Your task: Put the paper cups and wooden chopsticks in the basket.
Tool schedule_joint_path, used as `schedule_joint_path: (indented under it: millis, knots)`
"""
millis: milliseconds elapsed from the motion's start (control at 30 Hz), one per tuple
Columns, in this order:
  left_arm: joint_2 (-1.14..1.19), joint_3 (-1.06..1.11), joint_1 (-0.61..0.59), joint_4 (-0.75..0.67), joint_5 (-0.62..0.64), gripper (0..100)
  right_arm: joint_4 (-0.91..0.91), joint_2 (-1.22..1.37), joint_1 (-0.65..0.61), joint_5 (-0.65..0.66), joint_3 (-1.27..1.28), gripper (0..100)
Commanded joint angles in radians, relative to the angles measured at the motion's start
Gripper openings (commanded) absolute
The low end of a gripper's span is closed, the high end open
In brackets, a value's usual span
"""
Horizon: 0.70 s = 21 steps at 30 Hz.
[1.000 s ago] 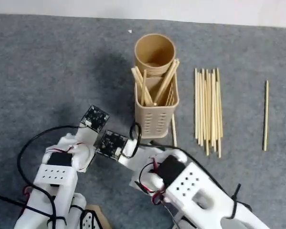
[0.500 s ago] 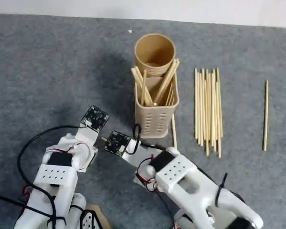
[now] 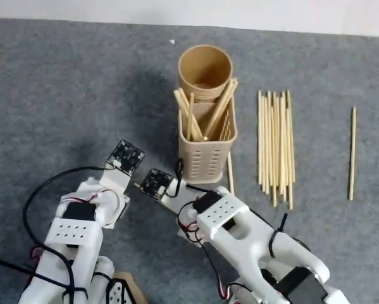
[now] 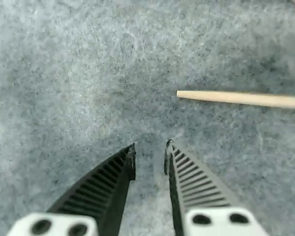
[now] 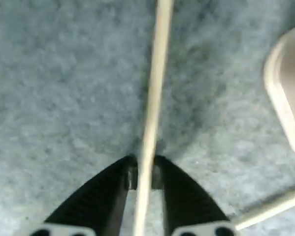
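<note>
A beige basket (image 3: 205, 149) stands mid-table with stacked paper cups (image 3: 205, 68) and a few wooden chopsticks (image 3: 219, 109) leaning inside. A bundle of chopsticks (image 3: 276, 147) lies to its right, and a single one (image 3: 352, 153) farther right. My right gripper (image 5: 144, 169) is shut on one chopstick (image 5: 152, 113) low over the carpet, with the basket's corner (image 5: 285, 101) close beside it. My left gripper (image 4: 149, 153) is open over bare carpet, nothing between its fingers. A chopstick end (image 4: 236, 98) shows just beyond them.
Grey carpet covers the table. A loose chopstick (image 3: 230, 174) lies against the basket's right front corner. The left arm (image 3: 81, 221) and right arm (image 3: 221, 218) sit close together in front of the basket. Open carpet spreads to the far left.
The right arm has turned a little and lowered its gripper to the carpet. The left arm has stayed put.
</note>
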Motion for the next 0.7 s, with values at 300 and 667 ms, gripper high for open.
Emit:
schedule_joint_path:
  millis: [300,667]
  knots:
    - [-0.013,-0.042,-0.01,-0.009,-0.002,13,0.375,-0.366,-0.005,-0.071,-0.308,0.4]
    - [-0.007,-0.041,-0.008,-0.011,-0.002,13,0.366,-0.527,0.28,-0.075,-0.834,0.4]
